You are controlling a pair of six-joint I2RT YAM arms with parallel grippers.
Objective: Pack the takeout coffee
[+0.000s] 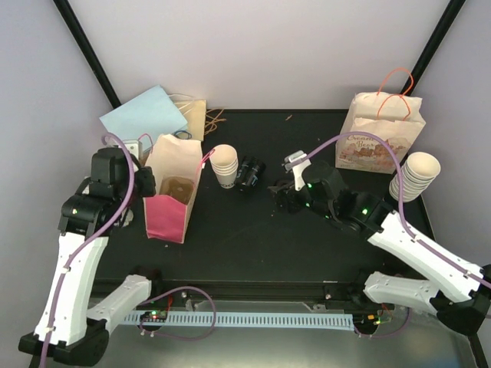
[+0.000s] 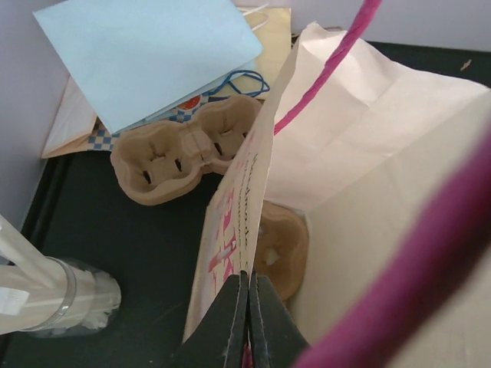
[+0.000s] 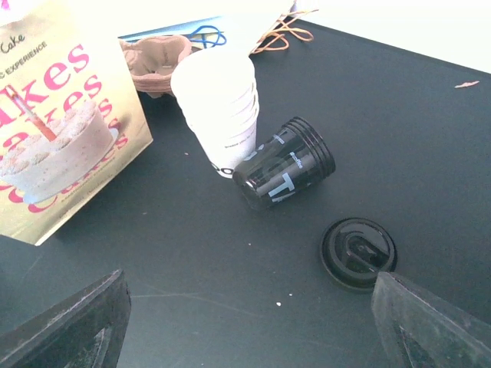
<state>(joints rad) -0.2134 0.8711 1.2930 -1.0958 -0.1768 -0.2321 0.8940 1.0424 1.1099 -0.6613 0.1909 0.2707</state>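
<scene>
Pinching a wall of the pink bag (image 1: pixel 170 215) between closed fingers, left gripper (image 2: pixel 248 322) props it open, cup carrier (image 2: pixel 284 249) seated inside; right gripper (image 3: pixel 249 326), fingers spread wide and empty, hovers near the toppled black cup (image 3: pixel 284 172) and loose lid (image 3: pixel 358 251): loading stage, next move probably grasping that cup.

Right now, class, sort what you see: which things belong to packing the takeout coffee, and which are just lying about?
Job: pink bag, carrier inside it, black cup, black lid.
Idle: blue bag, floral bag, spare carrier, far-right cup stack.
</scene>
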